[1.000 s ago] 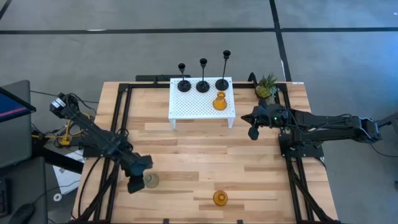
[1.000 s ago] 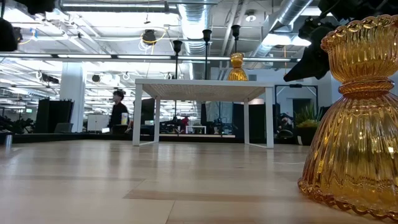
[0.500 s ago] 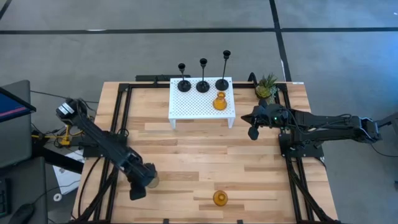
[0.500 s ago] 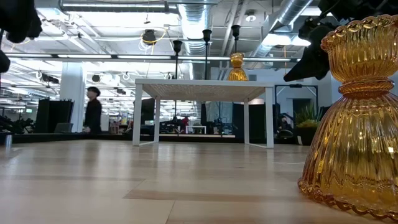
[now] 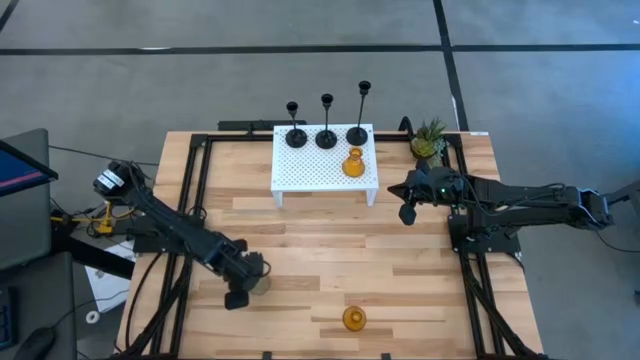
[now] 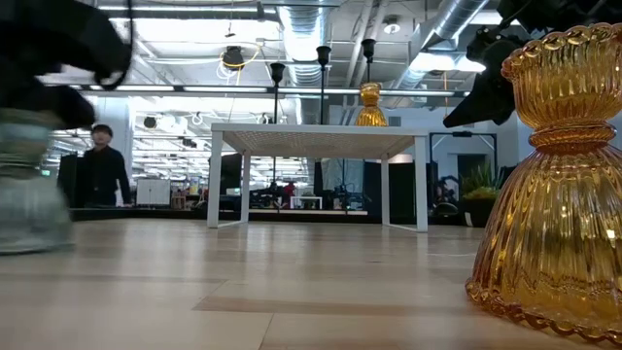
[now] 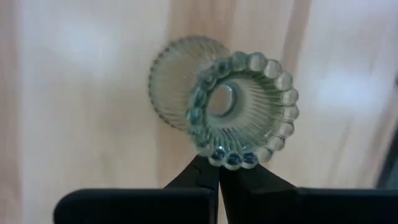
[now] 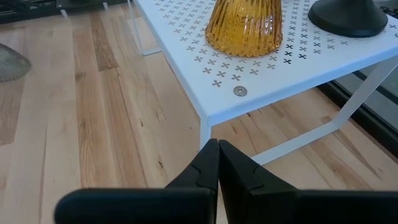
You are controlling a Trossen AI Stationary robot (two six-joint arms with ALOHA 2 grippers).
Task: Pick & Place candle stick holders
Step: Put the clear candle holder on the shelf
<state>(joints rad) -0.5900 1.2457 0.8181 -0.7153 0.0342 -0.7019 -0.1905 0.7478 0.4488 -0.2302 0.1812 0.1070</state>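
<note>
Left gripper: our left gripper (image 5: pixel 238 297) is at the near-left part of the table (image 5: pixel 300 250), fingers pressed together, tips touching the beaded rim of the grey-green glass holder (image 7: pixel 231 109); nothing sits between the fingers

Right gripper: our right gripper (image 5: pixel 407 213) waits just beside the right end of the white stand (image 5: pixel 310 170), fingers also pressed together and empty

Where the holders are: three black holders (image 5: pixel 326 136) and one amber holder (image 5: pixel 353 165) stand on the white stand; a second amber holder (image 5: pixel 353 319) stands near the front edge; the grey-green one (image 5: pixel 257 283) stands on the wood next to our left gripper

Axis: the grey-green holder stands upright, long axis vertical, open cup pointing up

Risk one: we think closed tips pressing on the rim could tip the holder over or push it sliding across the wood

Risk two: with the fingers together we cannot take it; we judge they must spread first, or the glass may roll away

Risk three: glass looks smooth and ribbed, so a pinch on the rim only may slip
</note>
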